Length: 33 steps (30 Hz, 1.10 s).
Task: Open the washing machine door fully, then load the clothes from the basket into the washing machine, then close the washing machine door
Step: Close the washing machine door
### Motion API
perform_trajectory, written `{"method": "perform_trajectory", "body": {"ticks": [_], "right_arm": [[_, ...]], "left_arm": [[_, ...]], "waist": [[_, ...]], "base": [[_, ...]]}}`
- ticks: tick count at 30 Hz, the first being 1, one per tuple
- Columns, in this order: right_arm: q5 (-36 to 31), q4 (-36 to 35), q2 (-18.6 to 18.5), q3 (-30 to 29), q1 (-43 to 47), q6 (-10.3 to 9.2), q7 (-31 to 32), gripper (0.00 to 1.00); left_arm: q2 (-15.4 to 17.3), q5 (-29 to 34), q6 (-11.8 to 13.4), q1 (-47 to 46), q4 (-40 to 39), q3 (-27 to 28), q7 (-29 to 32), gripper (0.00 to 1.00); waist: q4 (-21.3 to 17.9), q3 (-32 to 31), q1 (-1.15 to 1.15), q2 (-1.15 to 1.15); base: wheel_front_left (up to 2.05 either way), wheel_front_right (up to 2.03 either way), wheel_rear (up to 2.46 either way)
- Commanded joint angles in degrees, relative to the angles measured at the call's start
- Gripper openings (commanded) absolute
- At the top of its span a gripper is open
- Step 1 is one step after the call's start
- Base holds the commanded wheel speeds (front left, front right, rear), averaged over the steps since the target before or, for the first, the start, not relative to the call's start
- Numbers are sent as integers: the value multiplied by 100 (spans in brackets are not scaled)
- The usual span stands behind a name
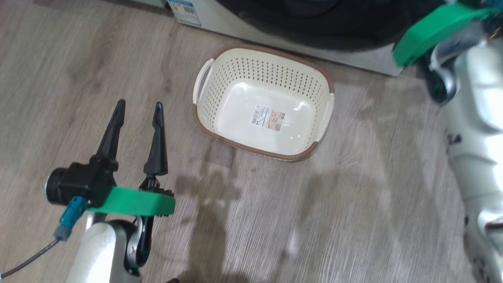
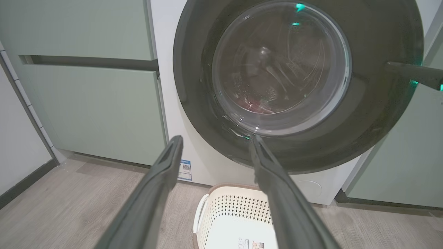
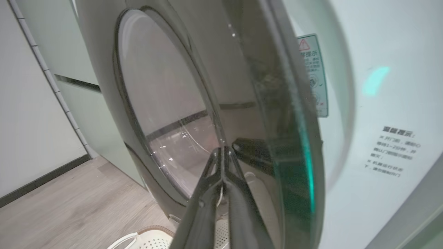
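The cream basket point(image 1: 263, 67) stands empty on the floor before the white washing machine point(image 2: 166, 103), a paper label on its base. The washing machine door point(image 2: 373, 114) looks closed or nearly so. Red clothes point(image 2: 254, 103) show dimly through its glass. My left gripper point(image 1: 138, 108) hovers open to the left of the basket with nothing between its fingers; in the left wrist view it point(image 2: 215, 140) points at the door's lower rim. My right gripper point(image 3: 224, 148) is shut, its tips against the door's glossy black rim near the right edge. It point(image 2: 412, 72) also shows in the left wrist view.
Pale green cabinets point(image 2: 90, 103) flank the machine on both sides. A white wall with a dark skirting point(image 2: 20, 183) runs along the left. My right forearm point(image 1: 475, 118) rises along the right edge of the head view. Bare wood floor point(image 1: 314, 216) lies in front of the basket.
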Motion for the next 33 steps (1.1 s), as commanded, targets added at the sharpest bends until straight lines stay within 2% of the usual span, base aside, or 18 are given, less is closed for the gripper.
{"method": "perform_trajectory", "body": {"ticks": [1, 13, 20, 25, 30, 31, 32, 33], "right_arm": [[-50, -108, 21, -6, -289, -2, -67, 0], [-762, 1037, -102, -881, -1577, -2, -458, 0], [-1043, 1451, 26, -1144, -1869, -2, -639, 0], [-1049, 1600, 178, -990, -1821, -2, -717, 0], [-621, 1609, 468, -329, -1268, -2, -812, 0], [-533, 1552, 497, -217, -1124, -2, -827, 6], [-444, 1481, 517, -120, -968, -2, -839, 31], [-360, 1394, 532, -30, -807, -2, -849, 40]], "left_arm": [[30, 67, -16, -191, -193, 243, -54, 100], [-118, 116, -166, -434, -146, 228, -54, 100], [-149, 132, -223, -495, -90, 206, -54, 100], [-157, 144, -239, -485, -40, 205, -54, 100], [-153, 242, -297, -322, 82, 265, -54, 100], [-142, 268, -305, -284, 97, 286, -54, 100], [-132, 284, -317, -244, 116, 303, -54, 100], [-117, 302, -329, -205, 134, 317, -54, 100]], "waist": [[23, 59, -1, 0], [127, 372, -1, 0], [113, 392, -1, 0], [62, 303, -1, 0], [-188, -69, -1, 0], [-244, -144, -1, 0], [-299, -219, -1, 0], [-353, -290, -1, 0]], "base": [[0, 0, 0], [0, 0, 0], [0, 0, 0], [0, 0, 0], [0, 0, 0], [0, 0, 0], [0, 0, 0], [0, 0, 0]]}}
